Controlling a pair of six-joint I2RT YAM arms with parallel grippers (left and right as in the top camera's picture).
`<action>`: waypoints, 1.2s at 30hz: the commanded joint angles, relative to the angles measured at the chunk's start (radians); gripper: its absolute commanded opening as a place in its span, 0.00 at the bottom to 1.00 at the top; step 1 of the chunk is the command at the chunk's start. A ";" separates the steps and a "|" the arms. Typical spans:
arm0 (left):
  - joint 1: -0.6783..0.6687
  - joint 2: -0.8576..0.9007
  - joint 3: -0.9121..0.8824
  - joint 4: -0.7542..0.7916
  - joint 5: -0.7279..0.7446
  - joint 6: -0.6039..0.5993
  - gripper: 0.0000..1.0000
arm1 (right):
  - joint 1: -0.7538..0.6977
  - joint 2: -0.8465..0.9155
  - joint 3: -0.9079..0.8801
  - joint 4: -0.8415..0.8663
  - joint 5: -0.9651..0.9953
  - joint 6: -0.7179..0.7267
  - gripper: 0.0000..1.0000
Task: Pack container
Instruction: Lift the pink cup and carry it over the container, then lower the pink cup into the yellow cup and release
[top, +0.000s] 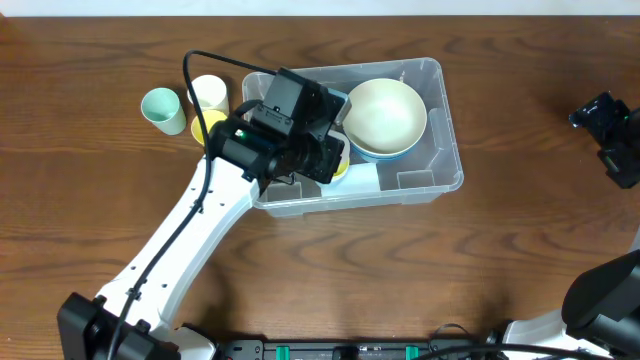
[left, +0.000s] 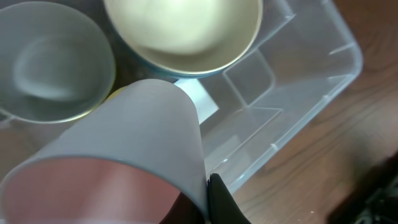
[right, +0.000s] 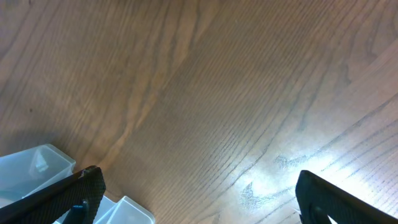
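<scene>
The clear container (top: 440, 160) stands mid-table. A cream bowl (top: 385, 113) nested in a blue one lies in its right half. My left gripper (top: 322, 158) hangs over its left half, mostly hidden under the wrist. In the left wrist view that gripper (left: 208, 200) is shut on the wall of a pale grey cup (left: 149, 130) with a pink inside, above the container (left: 298, 93). A second greyish cup (left: 53, 62) lies just beyond, beside the cream bowl (left: 183, 31). My right gripper (top: 610, 128) is far right, open (right: 202, 194) over bare wood.
Left of the container stand a mint cup (top: 163, 108), a cream cup (top: 209, 92) and a yellow cup (top: 203, 128). A bit of yellow (top: 341, 169) shows inside the container under the left wrist. A clear plastic corner (right: 34, 167) shows at the lower left of the right wrist view.
</scene>
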 joint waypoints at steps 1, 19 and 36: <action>-0.005 -0.002 0.003 -0.011 -0.074 0.014 0.06 | -0.008 -0.007 0.001 -0.001 0.003 -0.006 0.99; -0.010 0.053 -0.002 -0.016 -0.088 0.013 0.06 | -0.009 -0.007 0.001 -0.001 0.003 -0.006 0.99; -0.031 0.099 -0.006 -0.015 -0.089 0.014 0.06 | -0.009 -0.007 0.001 -0.001 0.003 -0.006 0.99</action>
